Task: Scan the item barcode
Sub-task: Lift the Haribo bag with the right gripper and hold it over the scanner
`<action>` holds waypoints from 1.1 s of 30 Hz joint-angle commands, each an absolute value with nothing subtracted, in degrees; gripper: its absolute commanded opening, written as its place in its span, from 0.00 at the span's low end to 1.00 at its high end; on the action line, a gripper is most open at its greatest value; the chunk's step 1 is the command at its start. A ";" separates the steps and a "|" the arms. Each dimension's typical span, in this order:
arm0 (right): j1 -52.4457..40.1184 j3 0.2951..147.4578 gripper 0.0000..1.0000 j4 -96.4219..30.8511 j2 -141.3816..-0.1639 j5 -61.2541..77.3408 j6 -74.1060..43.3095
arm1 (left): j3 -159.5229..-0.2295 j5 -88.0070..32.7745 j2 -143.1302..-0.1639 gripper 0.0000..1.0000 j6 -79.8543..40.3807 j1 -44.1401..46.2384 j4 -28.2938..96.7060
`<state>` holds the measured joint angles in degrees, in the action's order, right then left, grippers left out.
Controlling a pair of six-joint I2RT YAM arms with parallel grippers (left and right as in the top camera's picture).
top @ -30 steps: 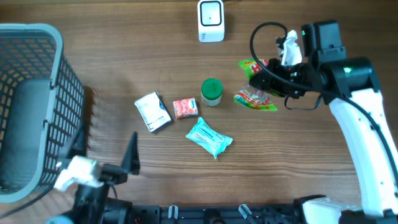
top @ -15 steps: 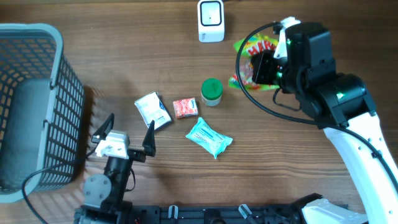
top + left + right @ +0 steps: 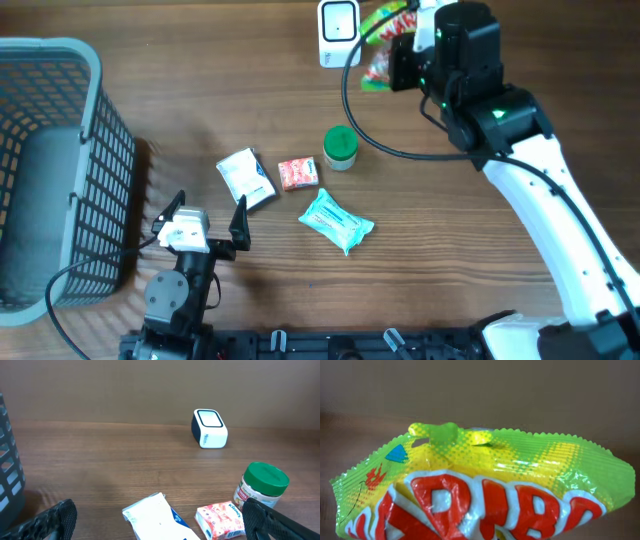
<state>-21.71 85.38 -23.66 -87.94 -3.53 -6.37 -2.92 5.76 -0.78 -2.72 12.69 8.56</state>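
1. Candy bag (image 3: 383, 22) is up off the bench, at the far edge just beside the white scanner (image 3: 339, 32). The right tool (image 3: 402, 50) is clenched on it.
2. Judged step: present the barcode panel flat to the scanner window. No barcode shows from here.
3. Bag is crinkly glossy film, green-yellow with red lettering and a zigzag seal. It likely glares, so hold it taut.
4. Left tool (image 3: 203, 208) is released and empty near the front edge.

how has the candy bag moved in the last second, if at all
Yes. The candy bag has gone up and left in the overhead view, from right of the jar to just beside the scanner.
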 commanded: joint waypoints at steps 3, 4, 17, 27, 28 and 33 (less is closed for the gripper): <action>-21.89 86.19 0.05 -8.27 -98.50 -5.17 -2.83 | -2.46 6.50 -0.38 1.00 -3.49 12.84 8.34; -21.91 86.19 0.05 -3.86 -101.21 -5.17 -2.57 | -2.46 6.50 -0.38 1.00 -3.49 12.84 8.34; -21.85 106.32 0.05 15.35 -130.32 -5.58 -3.16 | -2.46 6.50 -0.38 1.00 -3.49 12.84 8.34; -21.74 118.15 0.05 8.95 -141.78 -9.82 -6.52 | -2.46 6.50 -0.38 1.00 -3.49 12.84 8.34; -21.74 118.15 0.05 8.97 -141.91 -10.79 -7.18 | -2.46 6.50 -0.38 1.00 -3.49 12.84 8.34; -21.69 118.37 0.05 8.32 -141.78 -13.13 -7.66 | -2.46 6.50 -0.38 1.00 -3.49 12.84 8.34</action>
<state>-21.71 116.53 7.86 -142.52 -10.96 -6.33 -2.92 6.17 -0.80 -2.74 12.69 8.56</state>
